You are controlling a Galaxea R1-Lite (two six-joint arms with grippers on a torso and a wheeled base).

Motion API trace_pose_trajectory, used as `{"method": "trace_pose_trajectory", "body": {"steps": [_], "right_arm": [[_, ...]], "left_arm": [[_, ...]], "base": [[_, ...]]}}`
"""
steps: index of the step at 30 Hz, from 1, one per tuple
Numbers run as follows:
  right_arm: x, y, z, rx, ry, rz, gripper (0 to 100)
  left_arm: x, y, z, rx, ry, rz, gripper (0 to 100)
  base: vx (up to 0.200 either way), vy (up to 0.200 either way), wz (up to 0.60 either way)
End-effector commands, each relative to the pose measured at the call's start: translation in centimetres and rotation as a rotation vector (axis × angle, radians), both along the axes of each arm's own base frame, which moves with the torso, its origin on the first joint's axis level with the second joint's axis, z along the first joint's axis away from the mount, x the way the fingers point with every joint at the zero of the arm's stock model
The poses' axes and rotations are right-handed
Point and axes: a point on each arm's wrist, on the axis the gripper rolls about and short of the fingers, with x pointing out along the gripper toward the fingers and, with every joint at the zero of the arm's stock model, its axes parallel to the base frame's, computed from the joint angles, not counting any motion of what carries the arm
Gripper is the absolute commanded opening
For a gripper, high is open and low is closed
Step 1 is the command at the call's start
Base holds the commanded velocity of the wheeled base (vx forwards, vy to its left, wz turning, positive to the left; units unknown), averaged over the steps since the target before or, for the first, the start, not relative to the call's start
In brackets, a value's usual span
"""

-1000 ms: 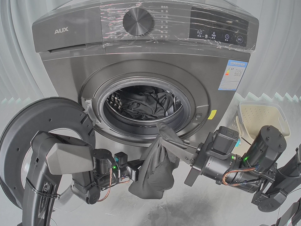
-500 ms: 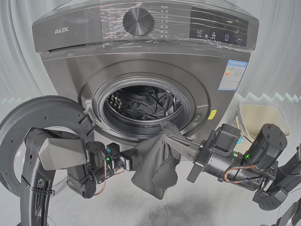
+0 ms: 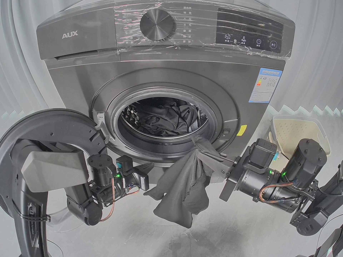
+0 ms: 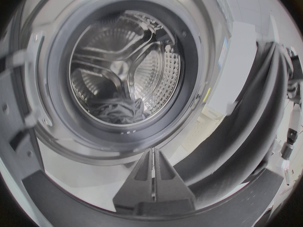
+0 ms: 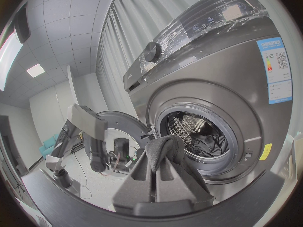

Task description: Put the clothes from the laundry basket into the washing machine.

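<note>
The grey washing machine (image 3: 164, 72) stands with its round door (image 3: 46, 125) swung open to the left. Dark clothes (image 3: 164, 118) lie in the drum (image 4: 126, 70). My right gripper (image 3: 203, 151) is shut on a dark grey garment (image 3: 185, 186) just below the drum's lower rim; the cloth hangs down toward the floor. In the right wrist view the garment (image 5: 167, 148) drapes over the shut fingers (image 5: 145, 174). My left gripper (image 3: 149, 167) is low, left of the garment and apart from it, shut with nothing in it (image 4: 153, 152).
A cream laundry basket (image 3: 298, 132) stands on the floor to the right of the machine, behind my right arm. The open door is close behind my left arm. Bare grey floor (image 3: 228, 229) lies in front of the machine.
My left gripper has pulled back left and upward, away from the hanging garment. My right gripper has carried the garment slightly right.
</note>
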Motion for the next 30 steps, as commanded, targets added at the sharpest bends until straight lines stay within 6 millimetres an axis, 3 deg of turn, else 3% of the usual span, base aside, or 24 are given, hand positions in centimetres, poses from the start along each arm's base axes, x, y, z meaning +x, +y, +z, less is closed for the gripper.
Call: {"method": "trace_pose_trajectory", "body": {"steps": [1, 5, 12, 13, 20, 30], "right_arm": [[0.1, -1.1, -1.1, -0.036, 0.037, -0.032, 0], [-0.1, -0.9, -1.0, -0.033, 0.034, -0.018, 0], [-0.6, -0.4, -0.7, -0.015, 0.018, 0.004, 0], [-0.5, -0.4, -0.6, -0.01, 0.011, 0.005, 0], [-0.7, -0.4, 0.0, 0.005, -0.006, 0.017, 0], [-1.7, 0.4, 0.2, 0.012, -0.01, 0.061, 0]], "left_arm": [[-3.2, 1.2, 6.1, -0.047, -0.103, -0.014, 0], [-5.3, 1.6, 6.8, -0.045, -0.089, -0.058, 0], [-5.1, 1.2, 2.0, 0.03, 0.063, -0.082, 0], [-5.1, 1.2, 1.2, 0.04, 0.085, -0.092, 100], [-3.9, 0.1, -2.7, 0.074, 0.161, -0.12, 100], [-1.4, -1.3, -4.8, 0.063, 0.134, -0.104, 100]], "base": [[0.0, 0.0, 0.0], [0.0, 0.0, 0.0], [0.0, 0.0, 0.0], [0.0, 0.0, 0.0], [0.0, 0.0, 0.0], [0.0, 0.0, 0.0]]}}
